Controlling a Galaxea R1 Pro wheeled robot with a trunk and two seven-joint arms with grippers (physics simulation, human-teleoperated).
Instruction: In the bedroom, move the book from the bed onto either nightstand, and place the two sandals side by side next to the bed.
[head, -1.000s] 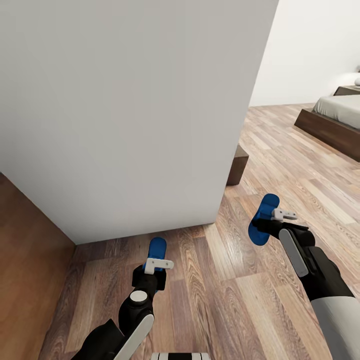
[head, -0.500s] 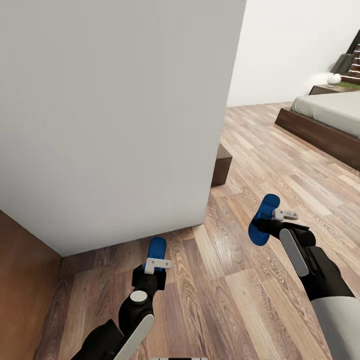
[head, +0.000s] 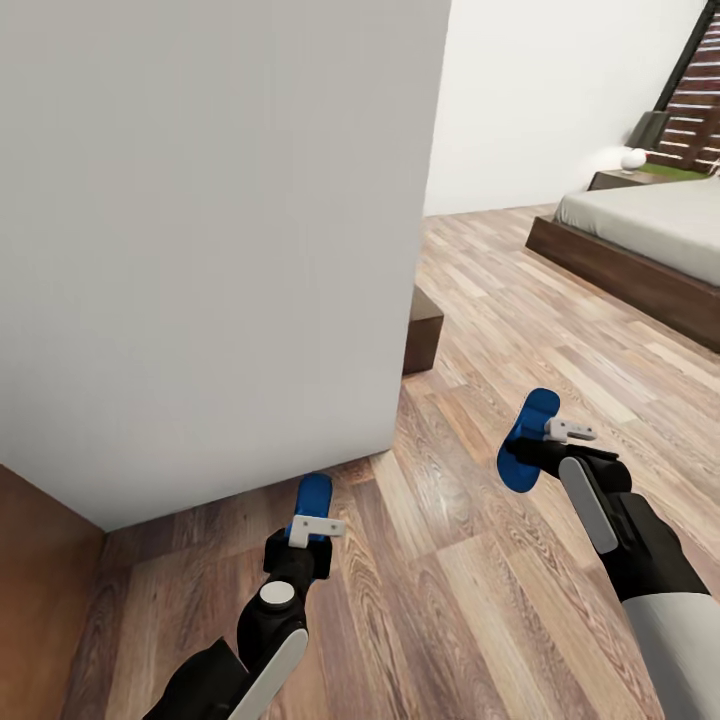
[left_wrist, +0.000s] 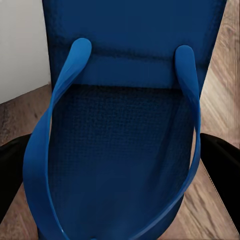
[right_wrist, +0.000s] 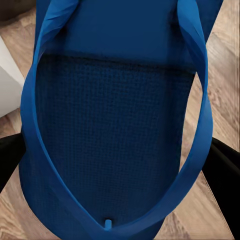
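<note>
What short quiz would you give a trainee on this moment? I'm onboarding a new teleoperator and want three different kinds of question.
1. True or false: each hand, left hand and right hand, carries a blue sandal: left sandal, right sandal.
2. Multiple choice: the bed lies A) ahead to the robot's right, B) behind the white wall, C) directly under the hands.
3. Fill in: the round white lamp stands on the ______ beside the bed.

Key: 1 true; 2 A; 3 nightstand.
</note>
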